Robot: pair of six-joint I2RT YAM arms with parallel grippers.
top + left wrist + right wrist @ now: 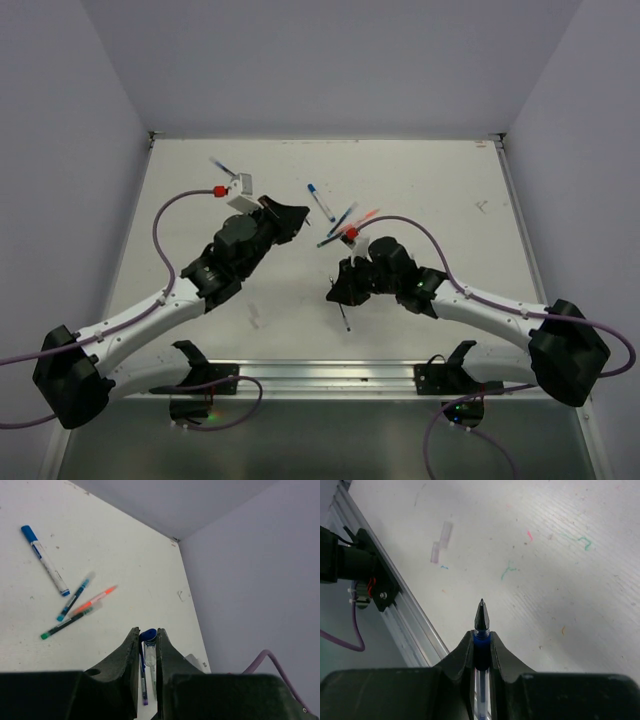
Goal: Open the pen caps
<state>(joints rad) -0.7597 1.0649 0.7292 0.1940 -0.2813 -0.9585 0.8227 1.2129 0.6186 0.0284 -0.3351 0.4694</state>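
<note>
1. The left claw (147, 631) is narrow, pinching a small blue cap (147, 636) at its fingertips. The cap is off any pen and held above the table (430, 190).
2. The right claw (481, 634) is clamped narrow on a thin pen (481, 616). Its bare dark cone tip pokes past the fingers away from the near rail (417, 630), with a blue collar and clear barrel behind.
3. The work not yet done looks to be the loose pens. There is a white marker (46, 562) with its end cap (28, 531) on, and a fan of three thin ones: blue pen (75, 597), orange pen (94, 600), green pen (67, 624). I cannot tell if these are capped.
4. The fan lies ahead and left of the left claw, long axes slanting across its line, the marker slanting the other way. From above, the left claw points at them and the right claw faces away, so the left seems better placed, though its jaws are full.
5. Everything is smooth, hard, round plastic, likely to roll. The tabletop is matte white with ink flecks. A pale see-through piece (441, 548) lies near the rail and may be a cap.
</note>
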